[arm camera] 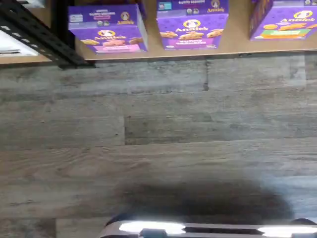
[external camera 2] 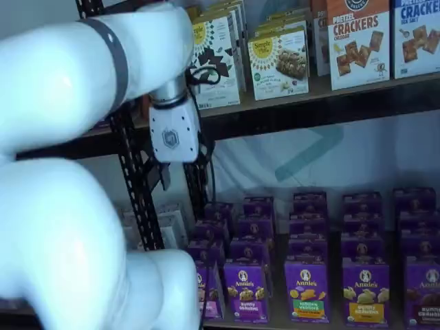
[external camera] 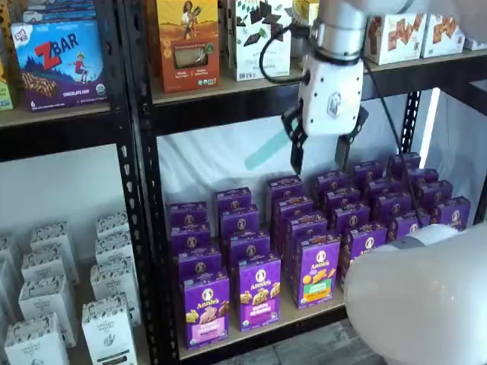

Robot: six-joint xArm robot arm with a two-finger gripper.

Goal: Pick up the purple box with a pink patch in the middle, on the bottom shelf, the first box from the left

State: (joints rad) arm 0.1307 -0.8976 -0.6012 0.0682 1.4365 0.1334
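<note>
Clearly the hand (external camera: 319, 156) hangs in the air in front of the rack, its two black fingers (external camera: 295, 152) spread wide with a plain gap between them and nothing held. It sits above and well apart from the purple box (external camera: 205, 309), which stands upright at the front edge of the bottom shelf (external camera: 304, 315), at the head of the leftmost row of purple cartons. Just beside that box stands a carton with a purple patch (external camera: 259, 292), and beyond that one a carton with a green patch (external camera: 317, 271). Seen from the wrist view, the purple box (arm camera: 110, 30) stands near the shelf's edge, close to the black rack post (arm camera: 39, 37), with grey wood-grain floor (arm camera: 158, 148) in front of it.
</note>
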